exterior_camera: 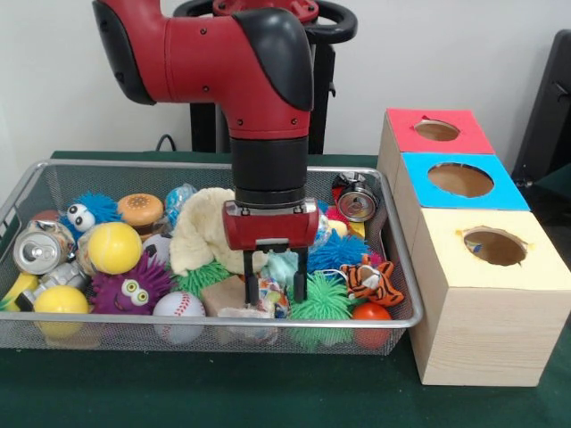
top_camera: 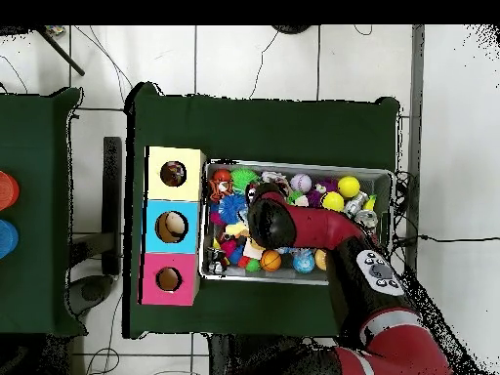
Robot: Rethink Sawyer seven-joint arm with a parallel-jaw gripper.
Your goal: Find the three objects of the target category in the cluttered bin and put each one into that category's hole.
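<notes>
The wire mesh bin [exterior_camera: 393,234] sits on the green worktop [exterior_camera: 205,392], packed with small toys and cans. The claw [exterior_camera: 276,287] hangs low inside it, near the middle of the near side, its two dark fingers [exterior_camera: 301,278] spread apart and pointing down; nothing is gripped between them. A pale teal soft toy [exterior_camera: 282,266] shows in the gap behind the fingers, and a green spiky ball [exterior_camera: 323,303] lies just right of them. A tiger toy [exterior_camera: 370,280] rests further right, above an orange ball [exterior_camera: 370,314]. Left of the claw lie a baseball [exterior_camera: 178,308], a purple fuzzy creature with eyes [exterior_camera: 131,287], two yellow balls [exterior_camera: 114,247] and a crushed drink can [exterior_camera: 39,250]. A burger toy [exterior_camera: 141,210] and a cream cloth [exterior_camera: 207,234] lie toward the far side, with another can [exterior_camera: 356,200] in the far right corner.

Right of the bin stands a row of three wooden boxes, each with a round hole on top: the red box [exterior_camera: 437,131] farthest, the blue box [exterior_camera: 459,180] in the middle, the yellow box [exterior_camera: 493,250] nearest.
</notes>
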